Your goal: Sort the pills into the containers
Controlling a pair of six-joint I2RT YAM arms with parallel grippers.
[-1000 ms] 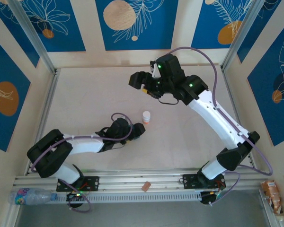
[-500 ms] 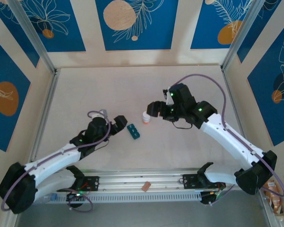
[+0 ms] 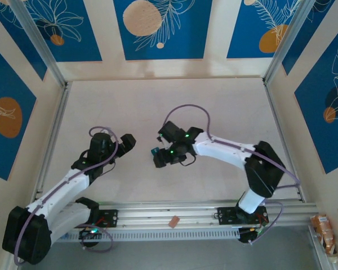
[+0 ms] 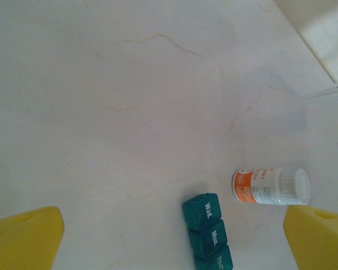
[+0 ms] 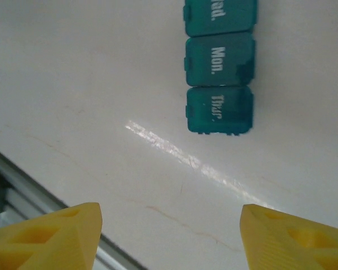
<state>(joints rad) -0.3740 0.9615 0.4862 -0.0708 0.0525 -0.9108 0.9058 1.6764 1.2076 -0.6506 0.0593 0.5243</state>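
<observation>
I see no pills sorted: pill organiser point(image 5: 219, 67) shut, pill bottle point(image 4: 270, 187) capped; left fingers point(image 4: 22, 239) wide, right fingers point(image 5: 45, 239) apart, both empty

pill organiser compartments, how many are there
3, in one teal strip beside the white bottle: Wed. nearest the bottle, Mon. in the middle, Thur. at the other end. No more appear hidden.

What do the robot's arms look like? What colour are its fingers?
The left arm and right arm are white tubes with chunky black joints. Thin purple cables loop along them, tiny green lights glow, and the fingertips are bright yellow wedges.
</observation>
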